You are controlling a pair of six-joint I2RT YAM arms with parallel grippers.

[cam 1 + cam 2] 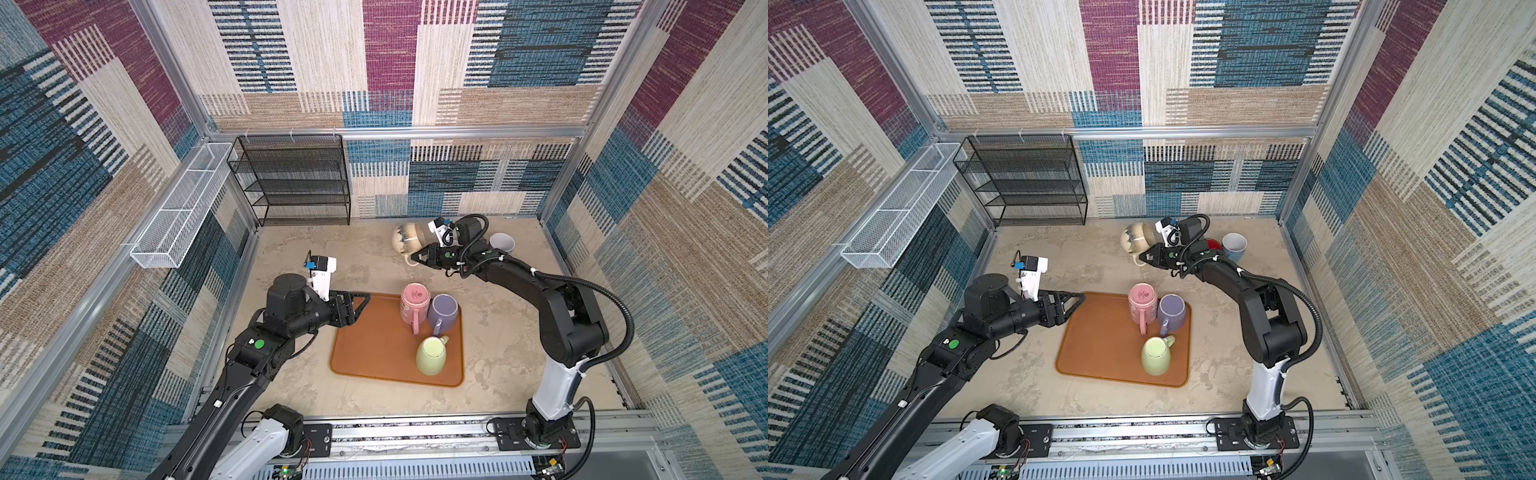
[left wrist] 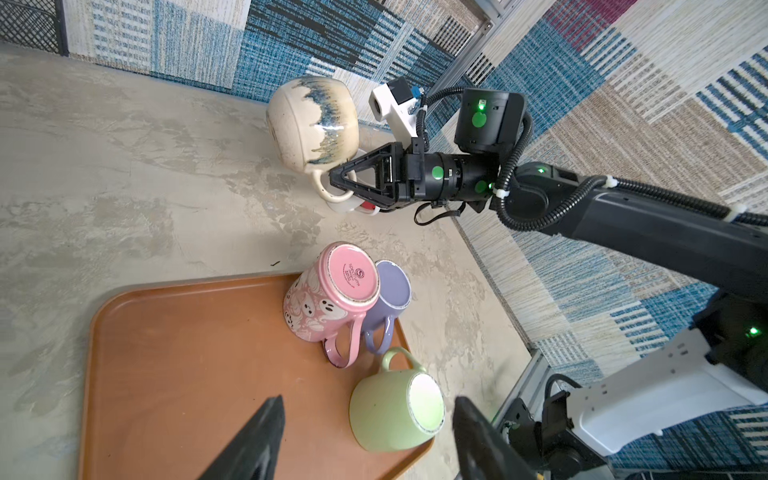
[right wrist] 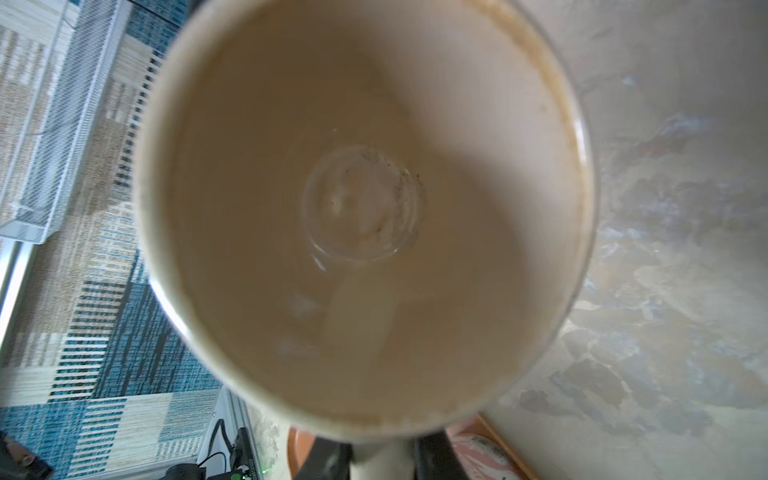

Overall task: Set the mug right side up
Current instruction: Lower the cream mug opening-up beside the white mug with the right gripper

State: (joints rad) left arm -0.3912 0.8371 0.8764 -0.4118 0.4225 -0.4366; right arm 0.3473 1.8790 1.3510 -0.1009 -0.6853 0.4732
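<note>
Glossy cream mug (image 3: 365, 208), round-bellied with blue drips, held sideways over the mottled tabletop (image 1: 291, 257) beyond the orange tray (image 1: 365, 353); right gripper (image 2: 338, 185) clamps its loop handle (image 2: 332, 201), left gripper (image 1: 362, 302) spread, empty.

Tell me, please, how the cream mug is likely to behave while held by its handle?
Held only by its handle in the right claw, the bulbous cream mug probably tends to swing or twist. Its glossy glaze looks slippery. It seems ceramic, so likely heavy for its size and breakable if dropped.
</note>
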